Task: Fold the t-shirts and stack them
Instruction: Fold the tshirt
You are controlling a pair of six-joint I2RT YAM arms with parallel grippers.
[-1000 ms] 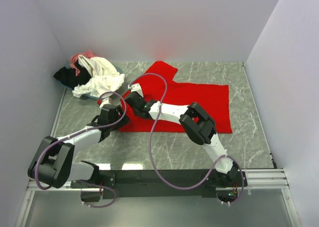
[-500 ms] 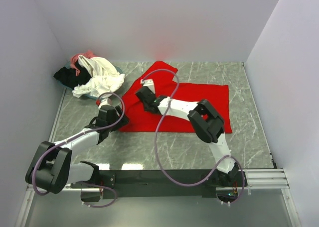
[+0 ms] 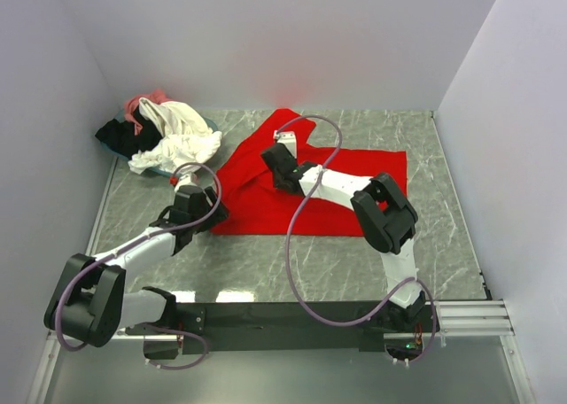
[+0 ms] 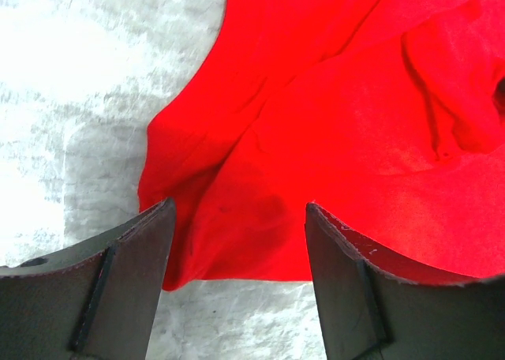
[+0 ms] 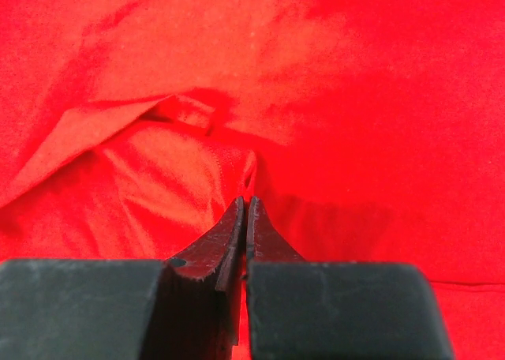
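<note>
The plain red cloth t-shirt (image 3: 354,191) is pinched by the right gripper (image 5: 245,202); the left gripper (image 4: 238,210) is held spread over its corner.

Grey marbled table (image 3: 266,264) (tray (image 3: 162,170) far left)

No writing, label, brand, number or sign showing legibly in any view, red t-shirt (image 3: 244,205) lying plain and unprinted

We see a plain bright red shirt (image 3: 252,200) on a grey-green marbled counter (image 3: 443,253) with pale veins. In the heap we make out a cream-white shirt (image 3: 182,138), a black shirt (image 3: 113,135) and a pink shirt (image 3: 151,98).
</note>
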